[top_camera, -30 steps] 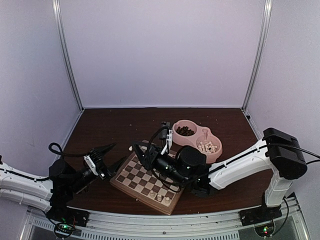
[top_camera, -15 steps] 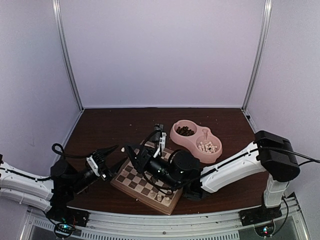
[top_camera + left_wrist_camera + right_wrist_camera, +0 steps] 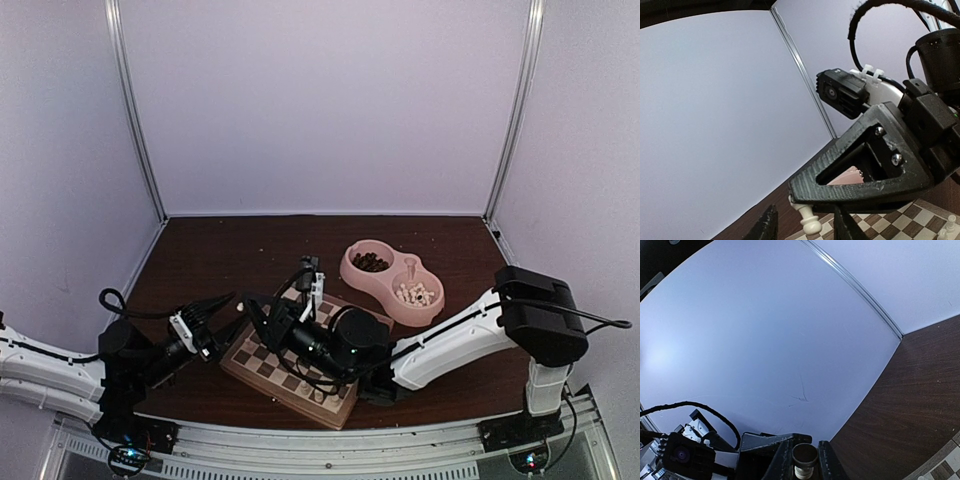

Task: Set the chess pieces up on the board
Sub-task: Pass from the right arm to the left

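One pale chess piece (image 3: 808, 221) is held in the air at the left corner of the board (image 3: 262, 362), high above the checks. It is pinched between the tips of the right arm's fingers (image 3: 781, 460), which are closed on it near its base. The piece appears to be upside down. Its long axis is seen steep and slightly slanted, with the round head lowest and the dark underside of the base (image 3: 804, 454) turned upward.

The left arm's fingers (image 3: 767, 227) stand apart, one on each side of the head. As far as can be told, the piece is touched by neither. The piece therefore lies straight ahead of the left fingers and between them, with its axis crossing their gap.

A hand-over is judged to be in hand, so that the piece can be turned upright.

A few pale pieces (image 3: 318, 392) are seen on the near edge of the board. Many more lie in the pink bowl (image 3: 390, 300), farther back on the counter (image 3: 220, 250).
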You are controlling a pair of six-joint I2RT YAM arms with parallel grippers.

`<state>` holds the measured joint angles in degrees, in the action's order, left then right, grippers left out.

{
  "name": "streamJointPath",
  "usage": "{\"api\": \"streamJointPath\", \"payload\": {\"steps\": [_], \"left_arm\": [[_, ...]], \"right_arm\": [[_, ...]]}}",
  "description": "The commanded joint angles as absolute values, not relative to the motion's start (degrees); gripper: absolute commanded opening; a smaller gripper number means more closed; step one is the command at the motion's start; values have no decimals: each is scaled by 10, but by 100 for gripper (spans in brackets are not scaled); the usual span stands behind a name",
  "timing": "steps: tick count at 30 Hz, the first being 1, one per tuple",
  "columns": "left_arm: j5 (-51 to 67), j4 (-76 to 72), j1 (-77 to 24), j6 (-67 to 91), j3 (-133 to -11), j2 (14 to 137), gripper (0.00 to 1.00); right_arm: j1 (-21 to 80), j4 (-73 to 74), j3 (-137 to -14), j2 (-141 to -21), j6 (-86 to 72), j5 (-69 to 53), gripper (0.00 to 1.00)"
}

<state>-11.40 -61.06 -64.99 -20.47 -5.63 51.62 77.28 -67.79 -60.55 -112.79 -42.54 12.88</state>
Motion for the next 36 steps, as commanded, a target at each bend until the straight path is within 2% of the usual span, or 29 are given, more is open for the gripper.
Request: {"api": "streamJointPath", "payload": {"steps": [1, 6, 20, 22, 28, 33, 36], "left_arm": [[-105, -632, -652, -206, -52, 510, 36], [-106, -633, -652, -206, -53, 513, 31], [-113, -628, -652, -204, -53, 504, 1], [-113, -625, -652, -202, -54, 503, 0], [-122, -594, -652, -193, -60, 491, 0], [-137, -538, -652, -173, -75, 481, 0], [-145, -496, -652, -159, -91, 486, 0]], "right_arm": [[777, -692, -618, -1134, -437, 122, 0], [779, -692, -621, -1135, -438, 120, 0], [781, -717, -622, -1145, -437, 120, 1], [781, -718, -619, -1143, -433, 124, 7], [781, -701, -593, -1111, -393, 157, 40], [773, -567, -568, -1022, -343, 190, 52], [763, -425, -578, -965, -315, 186, 53]]}}
